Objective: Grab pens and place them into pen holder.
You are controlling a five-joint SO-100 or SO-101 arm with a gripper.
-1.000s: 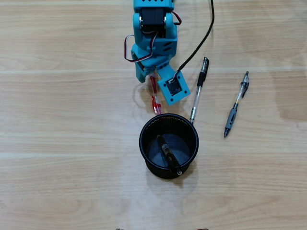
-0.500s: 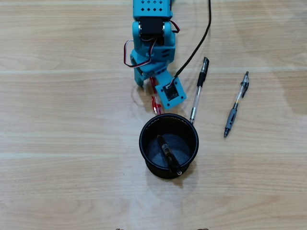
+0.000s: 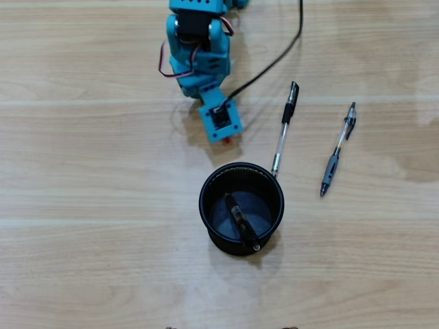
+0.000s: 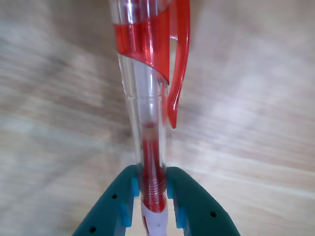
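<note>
In the wrist view my gripper (image 4: 150, 189) is shut on a clear pen with red ink and a red clip (image 4: 147, 98), which runs up from the teal fingers (image 4: 115, 206) over blurred wood. In the overhead view the teal arm reaches down from the top; my gripper (image 3: 226, 137) sits just above the black pen holder (image 3: 209, 185), and only a small red tip of the held pen (image 3: 228, 139) shows. The holder has one black pen (image 3: 241, 223) inside. A clear pen with a black cap (image 3: 285, 130) lies touching the holder's rim. A grey pen (image 3: 337, 151) lies to the right.
A black cable (image 3: 274, 58) runs from the arm toward the top of the overhead view. The wooden table (image 3: 82, 205) is bare on the left and along the bottom.
</note>
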